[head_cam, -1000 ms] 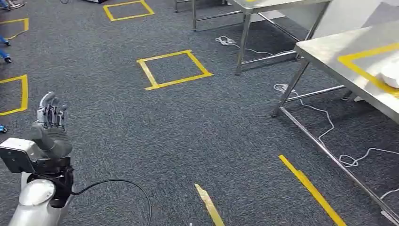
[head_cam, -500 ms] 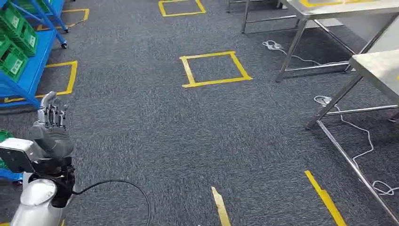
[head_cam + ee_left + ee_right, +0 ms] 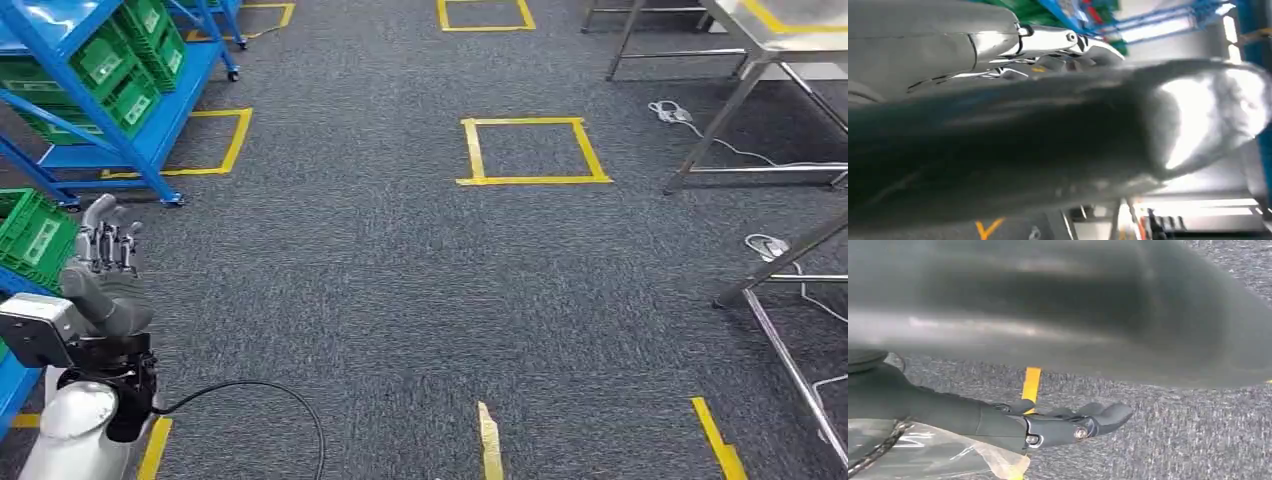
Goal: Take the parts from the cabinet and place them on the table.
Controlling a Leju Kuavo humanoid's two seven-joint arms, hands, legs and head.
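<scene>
Parts: presumably in green bins (image 3: 128,72) on blue cabinet (image 3: 150,150), 10 o'clock in head view; contents too small to tell.
Cabinet: tiered, on castors, at far left; a further bin (image 3: 35,235) at 9 o'clock.
Left hand (image 3: 105,262): raised at 8 o'clock, fingers upright and apart, holding nothing, near the lower bin.
Right hand (image 3: 1058,427): fingers stretched over carpet in right wrist view; clear film (image 3: 938,455) beside it; whether held, cannot tell.
Desk (image 3: 790,18): steel, 1 o'clock, well apart from cabinet.
Floor: grey carpet, yellow tape square (image 3: 530,150) at 12 o'clock, white cable (image 3: 680,112) by desk legs.
Step, judged: approach to cabinet, nothing taken yet.
Next, judged: facing the shelves squarely, closing in, reaching the left hand into a bin.
</scene>
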